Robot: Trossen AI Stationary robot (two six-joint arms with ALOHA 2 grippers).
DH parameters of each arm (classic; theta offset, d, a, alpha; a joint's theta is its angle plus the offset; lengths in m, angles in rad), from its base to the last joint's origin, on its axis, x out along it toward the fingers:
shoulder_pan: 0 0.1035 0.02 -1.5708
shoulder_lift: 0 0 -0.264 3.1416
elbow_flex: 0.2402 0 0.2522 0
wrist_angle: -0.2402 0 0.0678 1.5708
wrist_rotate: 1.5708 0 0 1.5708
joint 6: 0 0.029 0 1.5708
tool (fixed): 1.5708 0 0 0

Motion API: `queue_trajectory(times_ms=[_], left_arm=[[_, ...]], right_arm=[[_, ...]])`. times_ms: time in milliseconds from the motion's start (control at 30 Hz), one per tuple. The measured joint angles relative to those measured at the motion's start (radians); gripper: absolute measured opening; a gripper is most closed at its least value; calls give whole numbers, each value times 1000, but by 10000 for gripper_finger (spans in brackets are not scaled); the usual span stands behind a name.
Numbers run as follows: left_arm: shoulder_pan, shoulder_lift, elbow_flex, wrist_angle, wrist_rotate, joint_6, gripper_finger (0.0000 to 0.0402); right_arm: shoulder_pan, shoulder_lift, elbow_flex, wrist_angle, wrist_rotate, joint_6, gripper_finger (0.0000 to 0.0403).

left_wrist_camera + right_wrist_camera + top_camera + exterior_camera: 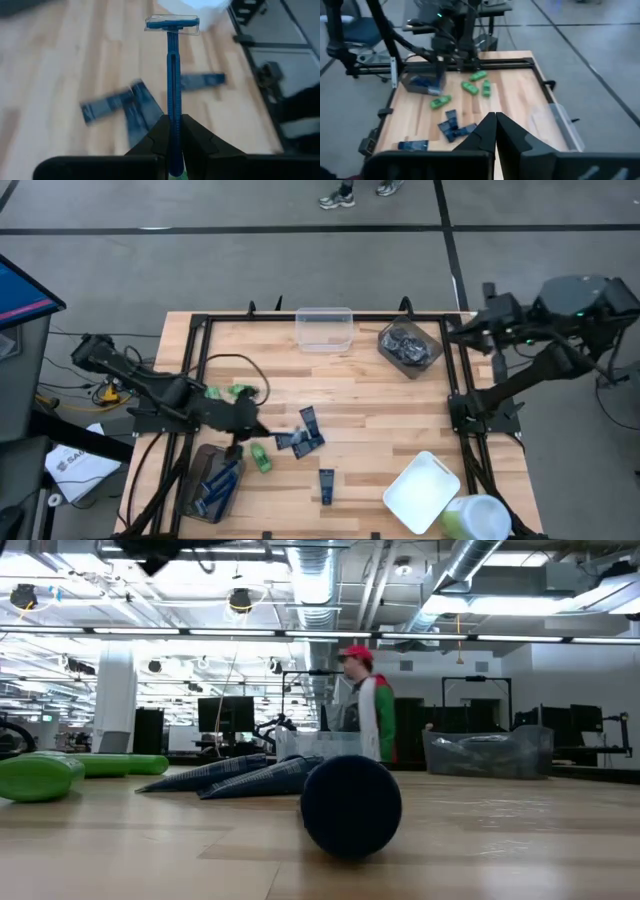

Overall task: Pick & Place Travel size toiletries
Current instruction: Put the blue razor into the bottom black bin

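Note:
My left gripper (243,423) hangs over the table's left part, beside the brown tub (205,485) that holds blue razors, and is shut on a thin blue razor (172,75). Its capped head (172,24) sticks out ahead of the fingers. Below lie flat navy tubes (305,435) and green mini bottles (260,458) on the wood. My right gripper (495,125) is shut on nothing, drawn back high above the table's far right corner (462,330). My left gripper pinches the razor's handle near its tail end (174,131) between its two fingers. The handle runs along the fingers and juts out past their tips. The fingers slant downward. The razor is lifted clear of the table, head foremost.
A clear tub (325,328) stands at the far edge, and a grey tub of dark discs (410,345) at the far right. A white tub (422,492) and a green object (475,518) sit near right. A person (365,705) stands beyond the table.

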Motion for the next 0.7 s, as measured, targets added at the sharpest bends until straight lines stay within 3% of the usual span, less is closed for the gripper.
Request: queue_trajectory(times_ms=[267,533,700], left_arm=[[-212,-81,0,-184,36,-347,19],[-445,-18,-30,-246,39,-637,19],[-544,26,-75,-245,92,-808,19]], right_arm=[[0,-282,-307,81,85,61,1],[0,-547,-639,356,100,46,1],[0,-638,-773,450,120,44,1]])
